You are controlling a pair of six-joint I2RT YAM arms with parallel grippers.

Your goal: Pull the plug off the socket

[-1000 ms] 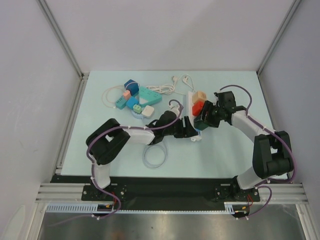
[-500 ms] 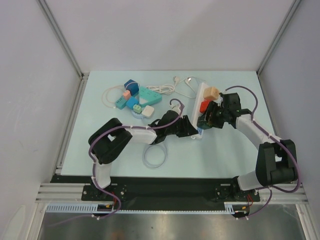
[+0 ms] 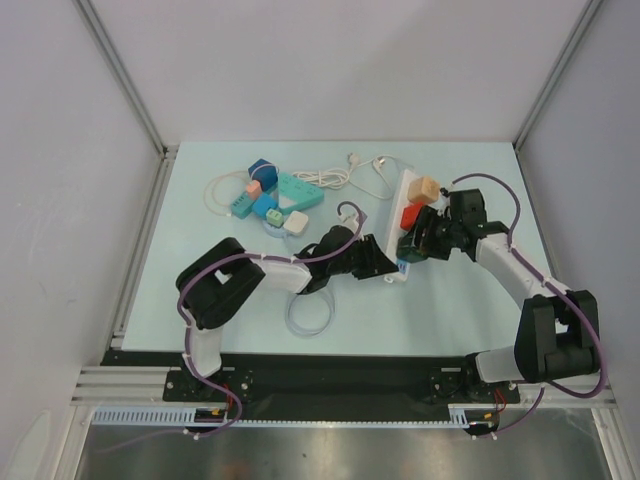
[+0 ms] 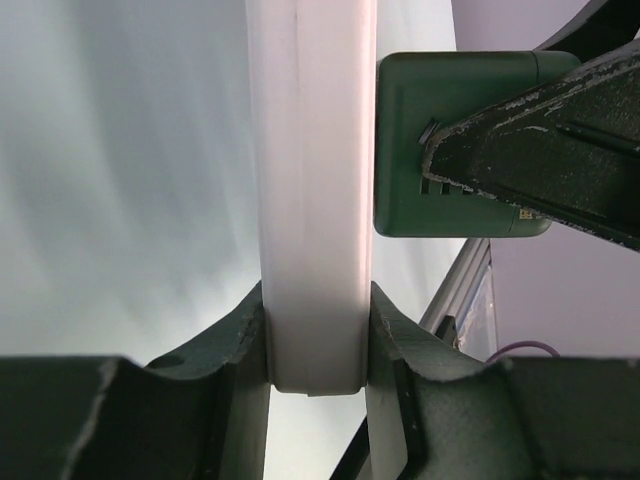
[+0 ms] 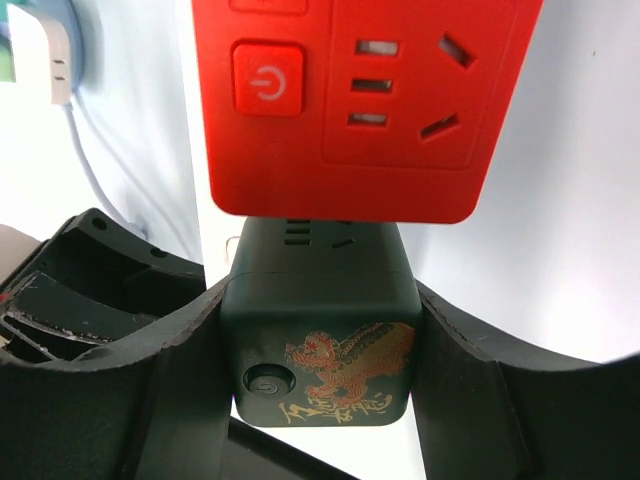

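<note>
Change: we note that the socket strip (image 3: 406, 186) has swung its far end to the right since a second ago, and the right arm has shifted with it.
Left hand (image 3: 384, 262): fingers clamped on the near end of the white strip, one on each long side.
Right hand (image 3: 414, 243): fingers closed on the dark green plug (image 5: 320, 300), gripping both side faces.
Plug: we find it against the strip, just beside the red adapter (image 5: 360, 100), held above the table (image 3: 200, 280).

place: robot lab cell | signs: plain white walls (image 3: 330, 60), aluminium frame (image 3: 121, 75), pale table (image 3: 450, 312)
</note>
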